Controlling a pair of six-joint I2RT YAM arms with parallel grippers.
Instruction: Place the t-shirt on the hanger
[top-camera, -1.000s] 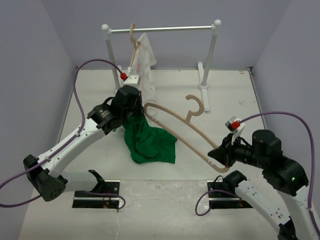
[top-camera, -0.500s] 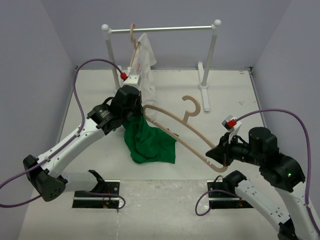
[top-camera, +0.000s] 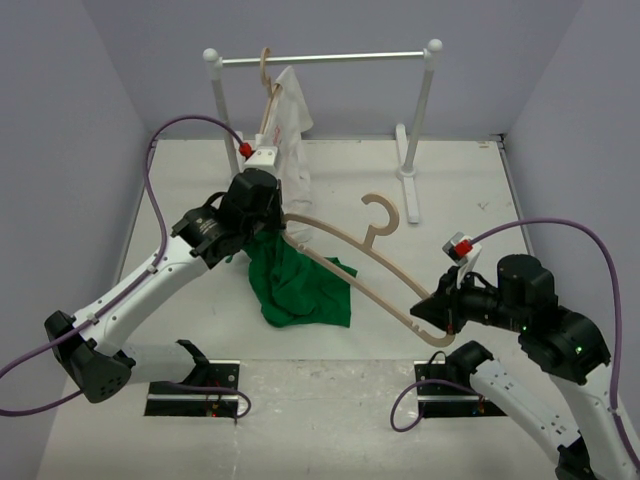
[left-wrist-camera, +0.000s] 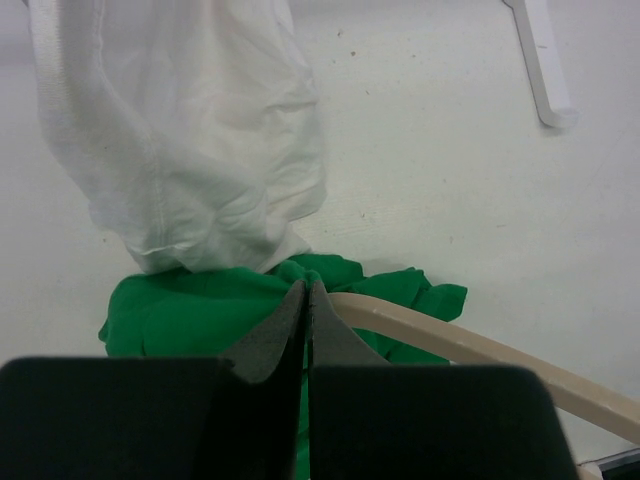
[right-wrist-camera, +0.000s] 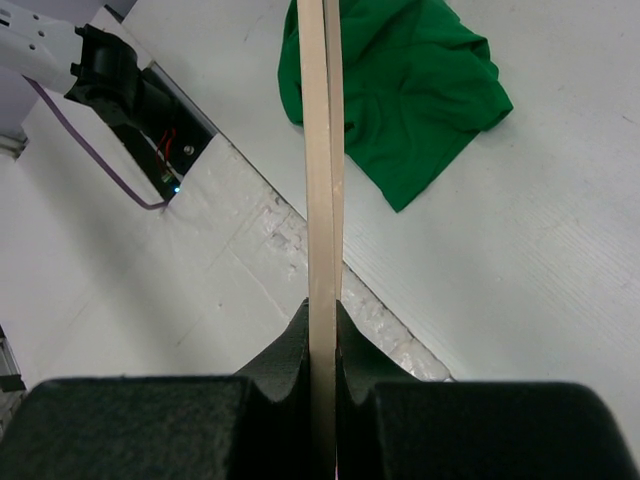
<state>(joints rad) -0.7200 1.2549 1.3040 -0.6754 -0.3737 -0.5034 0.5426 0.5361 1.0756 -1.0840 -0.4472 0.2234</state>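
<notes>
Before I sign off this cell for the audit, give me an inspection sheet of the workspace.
Surface: white table, faint marks.
Job's things: green t-shirt bunched on the table; light tan wooden hanger, one end at the shirt.
Clutter: white garment hanging from the metal rail.
Grippers: left gripper shut on the t-shirt; right gripper shut on the hanger.
Cables: purple cables arch clear of the table.
Surroundings: rail stands on white posts; lilac walls.

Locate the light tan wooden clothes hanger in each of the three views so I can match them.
Top external: the light tan wooden hanger runs diagonally from the centre to the lower right.
Left wrist: one arm of it crosses the lower right.
Right wrist: it is a vertical strip up the centre.
Shared landmark: the crumpled green t-shirt.
</notes>
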